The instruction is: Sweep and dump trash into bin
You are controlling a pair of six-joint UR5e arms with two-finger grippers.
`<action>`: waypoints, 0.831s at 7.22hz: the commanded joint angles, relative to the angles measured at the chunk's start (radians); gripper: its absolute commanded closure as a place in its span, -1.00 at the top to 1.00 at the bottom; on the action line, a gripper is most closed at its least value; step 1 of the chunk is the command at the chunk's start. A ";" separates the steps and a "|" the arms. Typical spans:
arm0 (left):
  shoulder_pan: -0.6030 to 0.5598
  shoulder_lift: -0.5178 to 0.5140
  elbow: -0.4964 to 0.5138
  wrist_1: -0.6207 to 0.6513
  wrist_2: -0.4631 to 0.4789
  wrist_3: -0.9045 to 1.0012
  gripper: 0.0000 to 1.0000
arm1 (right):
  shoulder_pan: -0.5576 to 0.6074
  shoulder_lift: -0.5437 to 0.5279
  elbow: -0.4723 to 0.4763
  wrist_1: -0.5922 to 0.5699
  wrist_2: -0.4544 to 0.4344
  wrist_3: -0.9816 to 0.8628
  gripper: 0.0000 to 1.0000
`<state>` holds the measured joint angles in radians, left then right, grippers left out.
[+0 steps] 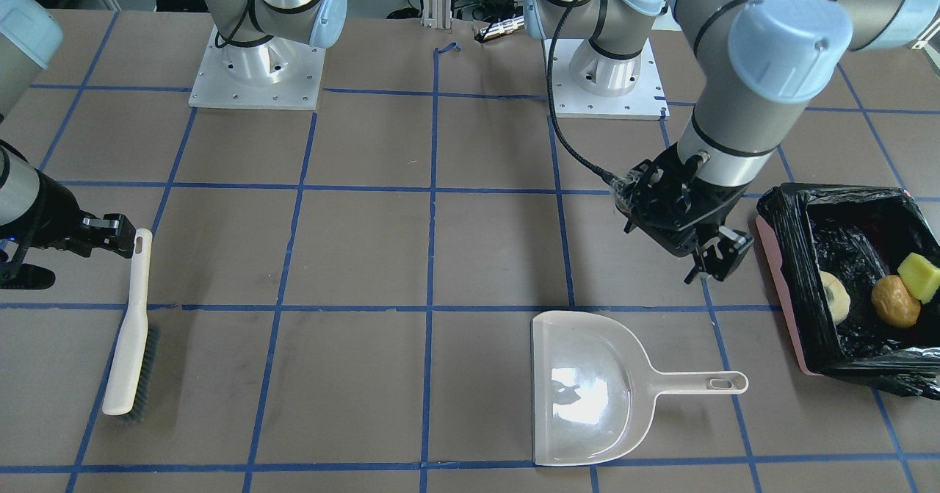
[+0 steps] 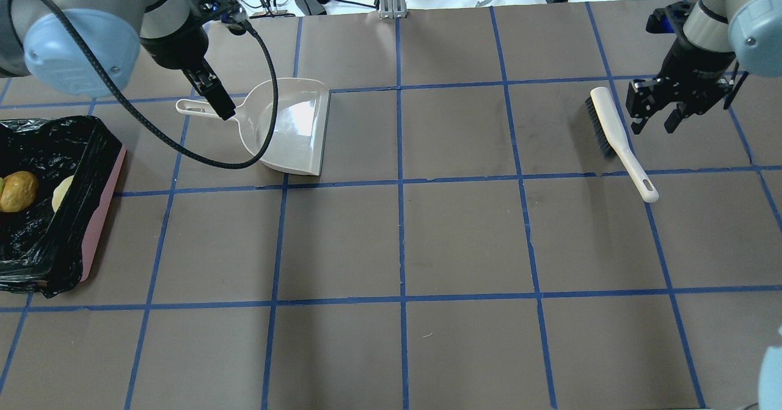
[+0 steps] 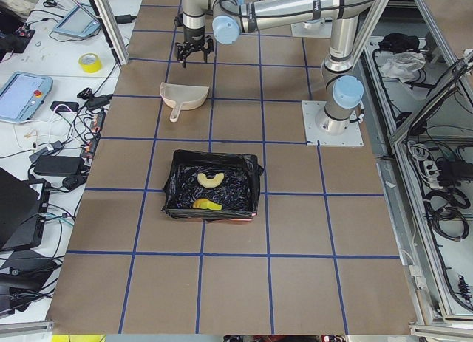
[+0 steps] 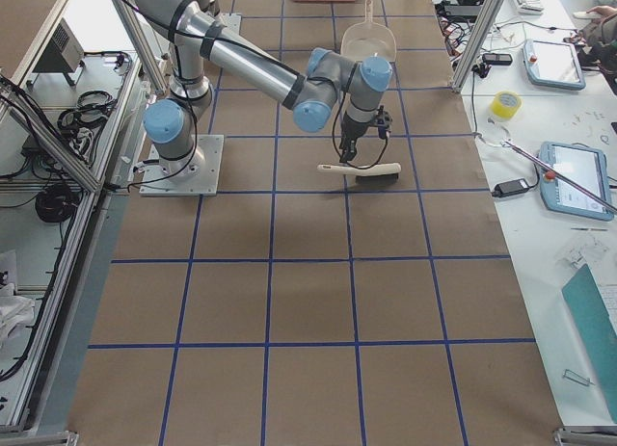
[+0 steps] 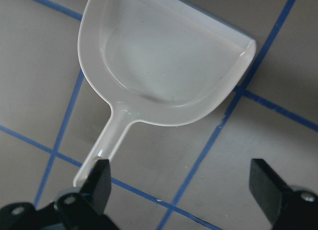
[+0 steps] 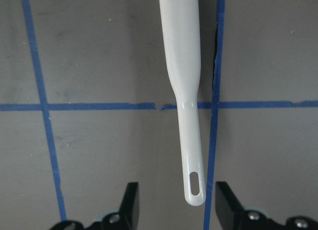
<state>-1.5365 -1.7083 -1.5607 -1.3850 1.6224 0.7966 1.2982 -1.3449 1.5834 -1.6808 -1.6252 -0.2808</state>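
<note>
Left gripper: we see the left gripper [image 5: 181, 183] with its jaws spread wide and nothing between the fingers [image 5: 102, 178]. It holds nothing.
Left gripper's place: it hangs above the handle end of the dustpan [image 1: 587, 390]. In the wrist view the handle tip shows just beside one finger, but we cannot tell that they touch. From the front the gripper looks raised off the pan.
Right gripper: the right gripper [image 6: 178, 202] has its jaws partly open. The tip of the brush [image 1: 128, 331] handle shows in the gap between the fingers [image 6: 130, 200], with clear space on either side. We see no grip on it.
Right gripper's height: from the overhead and right side views we judge it to be above the handle, not down around it.
Trash: all three pieces lie inside the bin [image 1: 793, 272]. We count the orange-brown lump [image 1: 894, 300], the pale crescent [image 1: 836, 296] and the yellow-green wedge [image 1: 919, 276]. The lump and the wedge are touching or very nearly so. The crescent lies a little apart, against the bag's wall.
Bin: it is pink and lined with a black bag. It stands at the table's end on the robot's left, well apart from the brush.
Dustpan: it lies flat on the table [image 1: 367, 258] near the bin, its handle pointing toward the bin, and we see nothing in it.
Brush: it lies on the table on the robot's right side, with its dark bristles along one edge.
</note>
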 commanded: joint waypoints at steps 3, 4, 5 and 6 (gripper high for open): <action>-0.016 0.191 -0.001 -0.258 -0.027 -0.640 1.00 | 0.261 -0.100 -0.154 0.217 0.007 0.109 0.25; -0.005 0.206 0.002 -0.249 -0.103 -0.649 1.00 | 0.275 -0.152 -0.142 0.220 0.008 0.112 0.25; 0.002 0.210 0.014 -0.247 -0.102 -0.657 1.00 | 0.288 -0.163 -0.149 0.216 0.013 0.114 0.28; 0.004 0.210 0.019 -0.227 -0.102 -0.707 1.00 | 0.292 -0.172 -0.149 0.216 0.013 0.114 0.30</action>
<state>-1.5372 -1.5032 -1.5491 -1.6272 1.5292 0.1344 1.5795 -1.5002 1.4361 -1.4666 -1.6141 -0.1693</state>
